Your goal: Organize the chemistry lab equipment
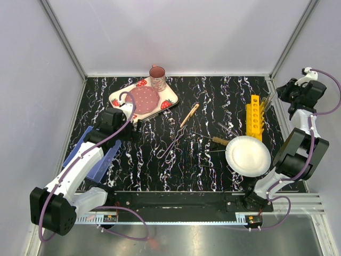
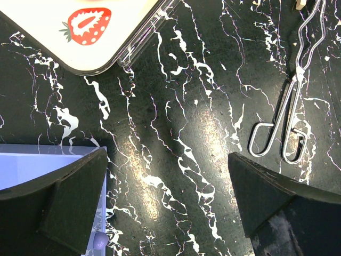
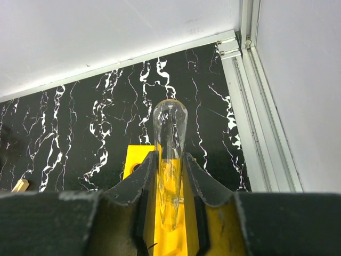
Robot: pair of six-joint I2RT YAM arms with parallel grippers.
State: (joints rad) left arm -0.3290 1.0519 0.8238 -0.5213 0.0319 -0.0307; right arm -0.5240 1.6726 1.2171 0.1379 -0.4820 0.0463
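The bench is smooth and black with white marble-like veining, and it carries a soft sheen where the light pools. The test tube is clear, glossy glass. The rack is bright yellow plastic. The wire tong is bare, shiny metal. The tray has a glossy cream face with a clear rim. The plate is white and matt. The slender tool has a pale wood handle. The bin is pale blue plastic. The left fingers and right fingers are matt black and faintly grainy.
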